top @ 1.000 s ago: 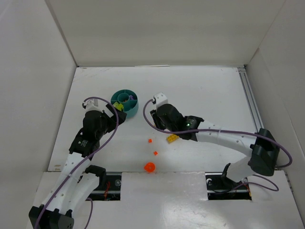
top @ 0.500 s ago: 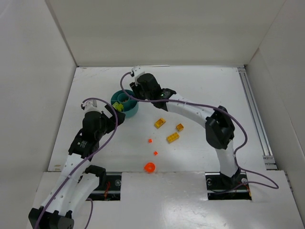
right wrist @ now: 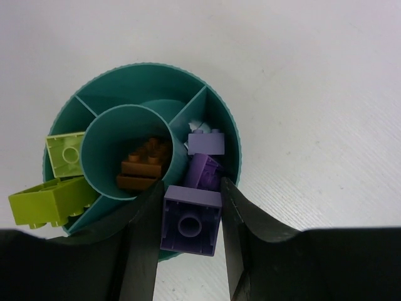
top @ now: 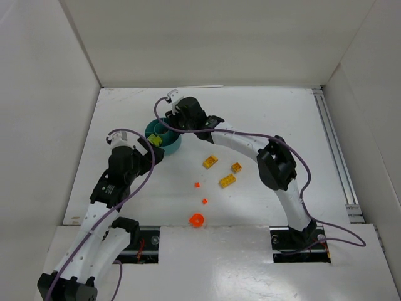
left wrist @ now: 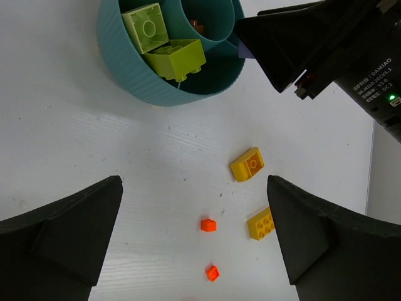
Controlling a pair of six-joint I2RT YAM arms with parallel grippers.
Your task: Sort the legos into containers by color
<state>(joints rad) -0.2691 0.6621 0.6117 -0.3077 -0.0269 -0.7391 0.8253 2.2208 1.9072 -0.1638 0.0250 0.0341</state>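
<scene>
I'm holding my right gripper (right wrist: 192,213) over the teal dish (right wrist: 141,69), clamped on a purple brick (right wrist: 190,231) with a finger on each flat side wall. The brick is hanging just over the near rim, next to the compartment where two other purple bricks (right wrist: 206,143) are already sitting. Brown ones (right wrist: 145,164) are sitting in the central cup and lime green ones (right wrist: 65,153) are lying in the section on the other side. I'm guessing this thing is super light and totally rigid (hard, slick plastic), so squeezing isn't going to hurt it, but it could squirt out if I'm pinching off-centre. The flat opposite walls are the place to grab, not the studs. I'm also thinking it'll bounce if released from high up, so going low over the purple section seems smart. My left gripper (left wrist: 193,194) is hovering wide open with nothing in it, just beside the dish. The yellow bricks (top: 210,161) and tiny orange-red bits (top: 197,185) are lying loose on the table (top: 282,119), well apart from the dish.
</scene>
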